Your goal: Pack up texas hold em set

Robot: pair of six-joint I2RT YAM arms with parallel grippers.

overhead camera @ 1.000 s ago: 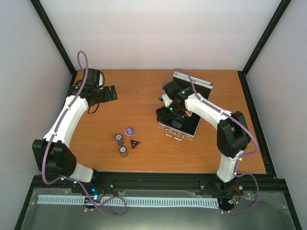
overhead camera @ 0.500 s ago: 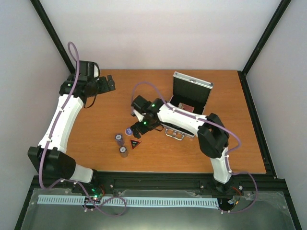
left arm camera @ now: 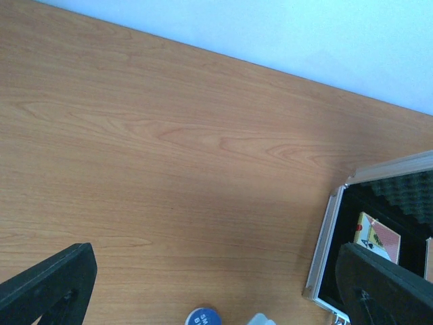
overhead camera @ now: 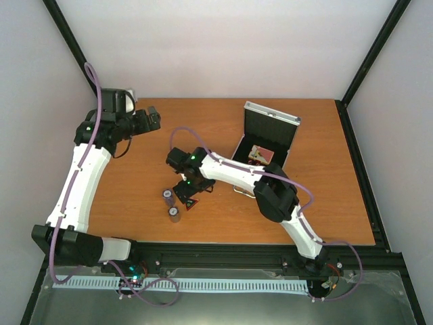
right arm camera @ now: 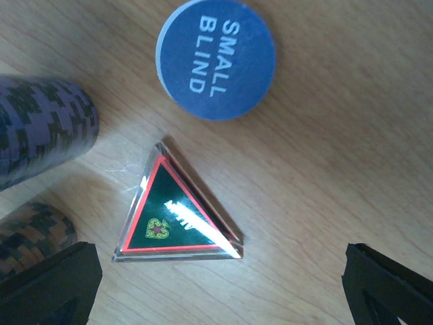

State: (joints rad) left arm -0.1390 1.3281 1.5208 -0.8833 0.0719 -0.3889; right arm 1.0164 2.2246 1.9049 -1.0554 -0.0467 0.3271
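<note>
Wood table [overhead camera: 325, 203] | triangular token [right arm camera: 177, 213] under spread right claw [right arm camera: 216, 291] — untouched

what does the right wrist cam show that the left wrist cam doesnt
Only right wrist: the triangular token and two chip stacks beside it, with the right fingers spread wide.
Only left wrist: the open case with the card box inside, the wall, and the left fingers spread apart.
Both: the blue token, cut off at the bottom edge in the left wrist view, and the wooden table.
</note>
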